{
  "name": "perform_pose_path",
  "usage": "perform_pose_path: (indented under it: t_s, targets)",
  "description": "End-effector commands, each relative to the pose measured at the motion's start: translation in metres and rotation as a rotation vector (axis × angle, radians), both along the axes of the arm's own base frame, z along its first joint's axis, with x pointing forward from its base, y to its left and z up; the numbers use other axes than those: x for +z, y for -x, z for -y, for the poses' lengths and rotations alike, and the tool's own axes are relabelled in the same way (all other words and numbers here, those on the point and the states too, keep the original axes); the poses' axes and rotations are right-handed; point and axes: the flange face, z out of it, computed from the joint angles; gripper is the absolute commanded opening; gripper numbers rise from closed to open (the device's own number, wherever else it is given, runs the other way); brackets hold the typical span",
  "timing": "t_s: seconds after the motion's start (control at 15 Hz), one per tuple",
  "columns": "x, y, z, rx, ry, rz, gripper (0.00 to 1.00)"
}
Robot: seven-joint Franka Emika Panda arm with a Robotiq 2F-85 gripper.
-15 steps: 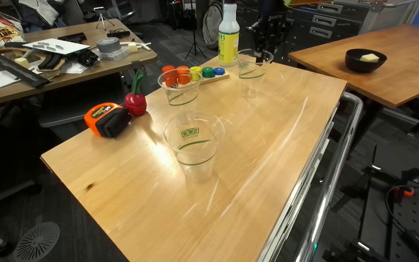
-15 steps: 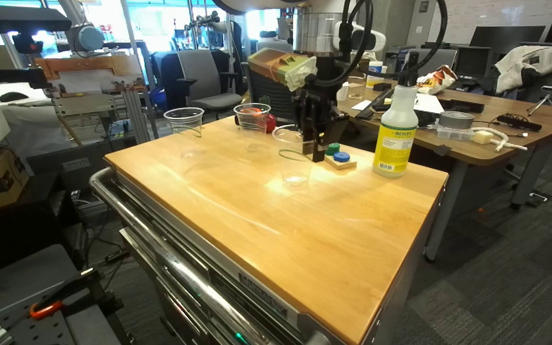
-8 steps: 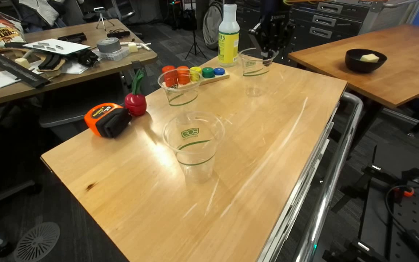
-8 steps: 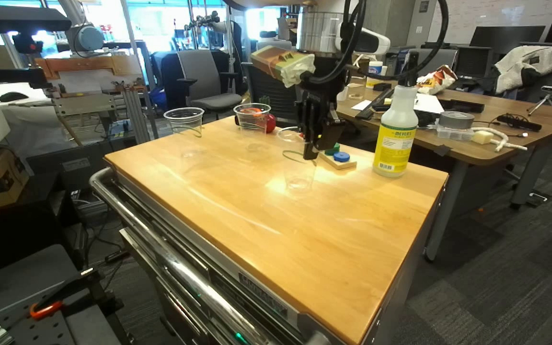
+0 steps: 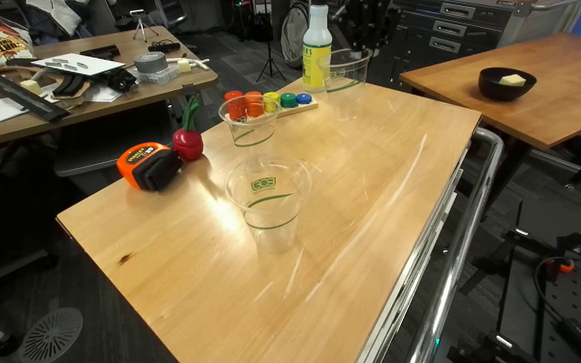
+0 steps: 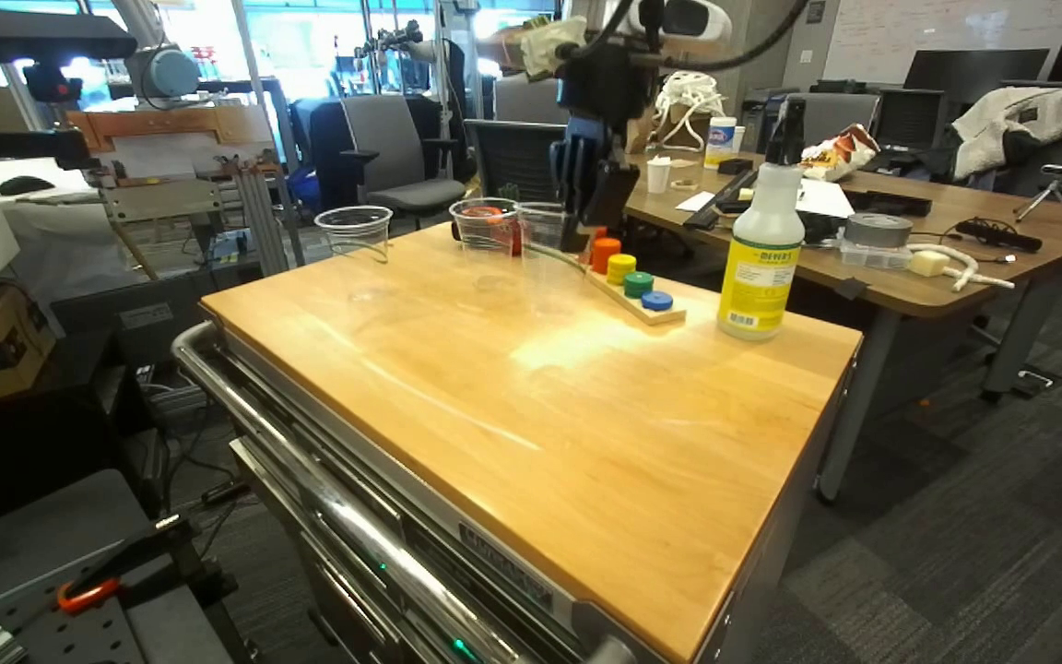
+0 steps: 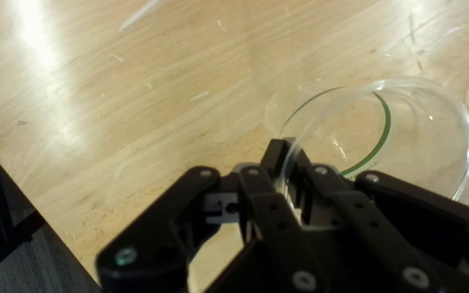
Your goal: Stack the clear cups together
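Raised, appar. off tabletop [image 6: 457, 387], vs. prev. frame: gripper [image 5: 355, 54] w/ held clear cup [image 5: 347, 83], axis approx. vert. In an exterior view, nearest standing cup [image 5: 249, 123] lies lower-left of gripper, third cup [image 5: 270, 204] farther off; next carry prob. that way. Jaws tog., pinching held cup's rim [image 7: 417, 82] only.

Green-banded clear cup [image 7: 381, 136], black tool [image 7: 288, 158]
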Motion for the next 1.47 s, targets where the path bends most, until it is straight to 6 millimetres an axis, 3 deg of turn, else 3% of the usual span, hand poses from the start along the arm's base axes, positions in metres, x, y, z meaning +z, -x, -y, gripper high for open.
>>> perform_pose_path:
  t_s: [0.0, 0.33, 0.6, 0.93, 1.4]
  targets:
    - [0.049, -0.032, -0.041, 0.037, 0.007, 0.062, 0.02]
    - [0.092, -0.056, -0.087, 0.1, 0.007, 0.207, 0.02]
    - [0.1, -0.062, -0.117, 0.158, -0.025, 0.248, 0.02]
    - [0.083, -0.066, -0.148, 0.215, -0.074, 0.245, 0.02]
    - [0.042, -0.068, -0.162, 0.257, -0.083, 0.184, 0.02]
